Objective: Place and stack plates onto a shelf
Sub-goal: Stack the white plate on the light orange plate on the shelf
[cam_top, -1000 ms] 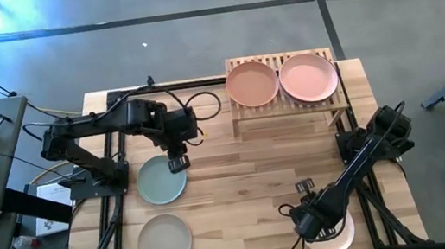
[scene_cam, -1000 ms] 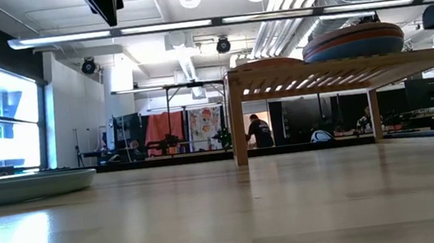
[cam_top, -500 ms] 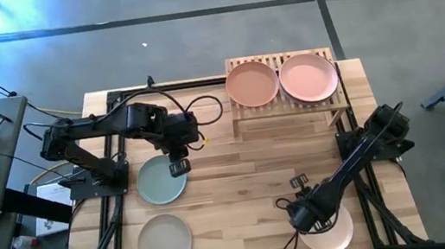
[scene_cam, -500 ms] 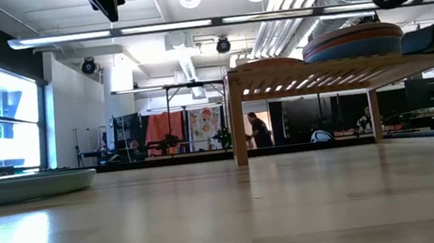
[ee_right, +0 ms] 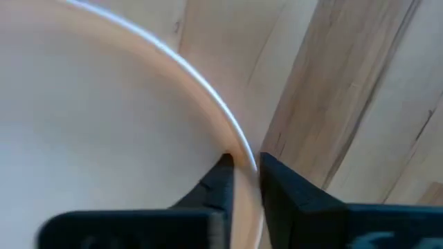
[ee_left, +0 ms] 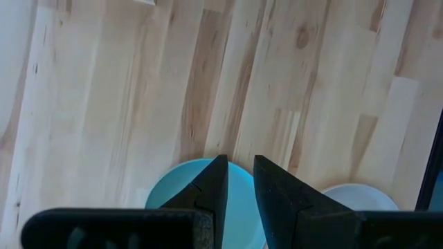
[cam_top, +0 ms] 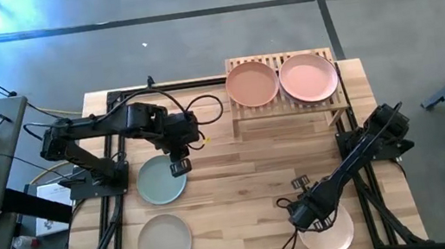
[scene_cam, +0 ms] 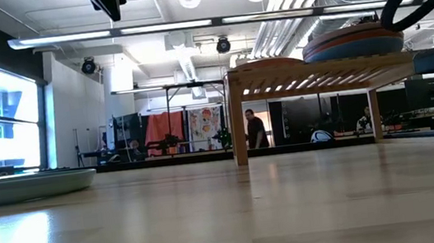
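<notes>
Shelf (cam_top: 289, 104): a low slatted bamboo rack at the far edge of the table (cam_top: 241, 192), towards its right side; in the low view (scene_cam: 335, 70) it stands on legs with open space beneath.
Plates on shelf: a single peach plate (cam_top: 252, 84) at the left and a stack with a pink plate (cam_top: 309, 77) on top at the right; the low view shows the edge of a stack with an orange band and a dark one (scene_cam: 352, 41).
Cream plate (cam_top: 329, 233): at the near right corner of the table, partly under the right arm; in the right wrist view its rim (ee_right: 173, 62) runs between the two fingers.
Right gripper (cam_top: 302, 215): low at the left rim of the cream plate, its fingers pinching that rim, one inside and one outside.
Sage green plate (cam_top: 161, 181): flat on the table at the left, mid-depth; seen edge-on at the left of the low view (scene_cam: 26, 186).
Left gripper (cam_top: 178, 165): held over the far right edge of the sage green plate, fingers a narrow gap apart with nothing between them, as the left wrist view (ee_left: 239, 181) shows.
Beige plate (cam_top: 165, 242): flat on the table near the front left, apart from the green one.
Room behind: a person (scene_cam: 256, 129) stands far off, seen under the shelf.
</notes>
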Controlling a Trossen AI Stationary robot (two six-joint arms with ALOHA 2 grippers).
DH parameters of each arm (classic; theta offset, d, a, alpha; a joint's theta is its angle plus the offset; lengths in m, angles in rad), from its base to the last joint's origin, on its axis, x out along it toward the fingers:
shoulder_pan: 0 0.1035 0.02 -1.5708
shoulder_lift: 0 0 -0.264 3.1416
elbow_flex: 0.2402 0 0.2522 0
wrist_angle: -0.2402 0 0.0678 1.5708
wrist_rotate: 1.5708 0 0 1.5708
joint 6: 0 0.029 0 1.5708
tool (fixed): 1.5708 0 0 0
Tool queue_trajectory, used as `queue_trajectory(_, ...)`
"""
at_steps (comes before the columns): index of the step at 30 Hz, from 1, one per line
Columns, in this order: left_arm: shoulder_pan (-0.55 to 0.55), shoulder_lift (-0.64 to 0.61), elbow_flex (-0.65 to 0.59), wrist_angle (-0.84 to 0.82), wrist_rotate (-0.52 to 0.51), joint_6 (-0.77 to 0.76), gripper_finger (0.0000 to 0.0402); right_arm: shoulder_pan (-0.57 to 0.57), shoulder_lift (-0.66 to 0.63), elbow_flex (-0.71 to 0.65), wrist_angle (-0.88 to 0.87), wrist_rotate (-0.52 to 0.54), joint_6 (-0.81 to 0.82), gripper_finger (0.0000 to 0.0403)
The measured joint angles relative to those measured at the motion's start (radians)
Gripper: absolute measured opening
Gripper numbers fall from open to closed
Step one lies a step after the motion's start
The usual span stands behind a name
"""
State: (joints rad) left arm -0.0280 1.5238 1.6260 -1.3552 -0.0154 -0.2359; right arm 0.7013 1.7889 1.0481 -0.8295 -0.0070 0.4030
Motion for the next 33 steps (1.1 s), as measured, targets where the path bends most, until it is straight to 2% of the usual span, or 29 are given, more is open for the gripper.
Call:
queue_trajectory(3, 0.0, 0.0, 0.0, 0.015, 0.0, 0.0, 0.0058, 0.0, -0.001, 0.0, 0.001, -0.018, 0.007, 0.0007)
queue_trajectory(13, 0.0, 0.0, 0.0, 0.023, 0.0, 0.018, 0.0058, -0.001, -0.05, -0.001, -0.011, -0.003, 0.126, 0.0001)
queue_trajectory(18, 0.0, 0.0, 0.0, 0.022, 0.0, 0.089, 0.0058, -0.001, -0.133, -0.001, -0.025, 0.08, 0.231, 0.0)
queue_trajectory(24, 0.001, 0.0, 0.0, 0.022, 0.0, 0.098, 0.0058, -0.01, -0.253, -0.001, -0.056, 0.217, 0.367, 0.0)
queue_trajectory(28, 0.001, 0.0, 0.0, 0.022, -0.001, 0.099, 0.0058, -0.044, -0.328, -0.001, -0.063, 0.299, 0.427, 0.0)
queue_trajectory(33, 0.001, 0.001, 0.0, 0.021, -0.05, 0.081, 0.0058, -0.114, -0.399, -0.001, -0.062, 0.381, 0.486, 0.0)
